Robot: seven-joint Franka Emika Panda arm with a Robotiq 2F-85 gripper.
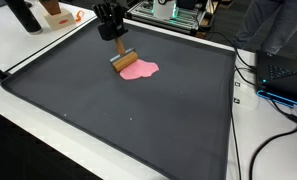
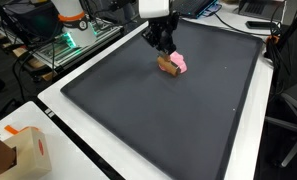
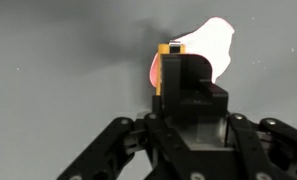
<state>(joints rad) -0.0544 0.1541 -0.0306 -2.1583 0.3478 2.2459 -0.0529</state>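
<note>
Close up at the wrist cam, the gripper (image 3: 178, 95) is about half open, closed on a wooden roller (image 3: 170, 60), holding it by the handle; the roller hangs barrel down, lower edge at or just off the surface; can't tell contact for sure. Just beyond lies the pink patch (image 3: 213, 45), flat & irregular; in an ext. view the roller (image 1: 123, 61) sits at the rim of the pink patch (image 1: 140, 70), touching or nearly so, toward the far middle of the black mat (image 1: 108, 120). Judgement on doing this step well: grip firm & centred so the roller can't twist btwn the fingers; barrel level w/ the mat; light downward pressure only, since the patch looks thin & could bunch or slide; slow, straight travel, patch outline kept in the wrist cam. Farther out: white table (image 1: 18, 42) round the mat; a cardboard box (image 2: 28, 150) at one corner; lit equipment (image 2: 73, 35) behind, well apart from the work.
</note>
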